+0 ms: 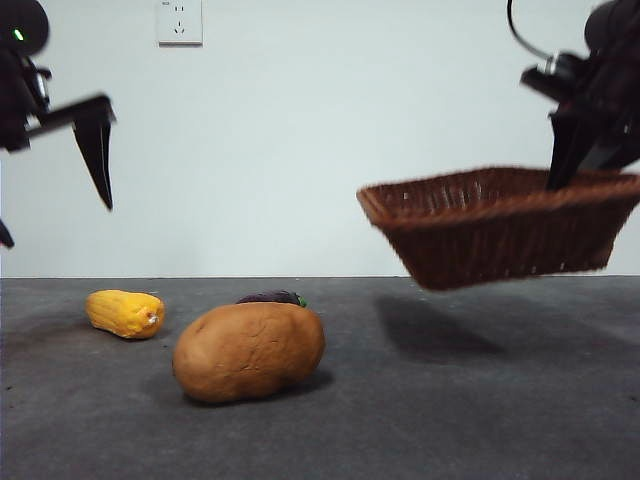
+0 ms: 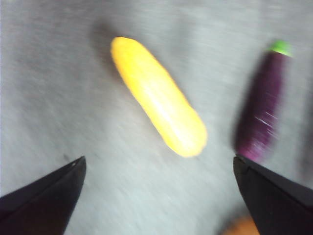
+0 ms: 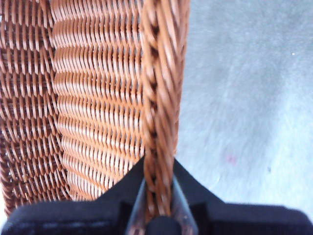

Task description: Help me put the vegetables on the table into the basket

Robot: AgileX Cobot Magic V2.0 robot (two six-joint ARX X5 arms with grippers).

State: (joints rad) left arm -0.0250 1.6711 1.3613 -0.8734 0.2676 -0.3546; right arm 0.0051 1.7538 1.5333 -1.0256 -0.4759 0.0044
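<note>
The tan potato (image 1: 249,351) lies on the grey table (image 1: 450,420) at front centre. The yellow corn cob (image 1: 125,313) lies to its left, and the purple eggplant (image 1: 270,298) shows just behind it. My left gripper (image 1: 55,165) hangs open high at the left, above the corn (image 2: 157,96) and eggplant (image 2: 261,114). My right gripper (image 1: 585,150) is shut on the braided rim (image 3: 159,98) of the brown wicker basket (image 1: 495,225) and holds it tilted in the air at the right, above the table.
A white wall with a socket (image 1: 180,22) stands behind the table. The basket's shadow (image 1: 435,325) falls on the table right of the potato.
</note>
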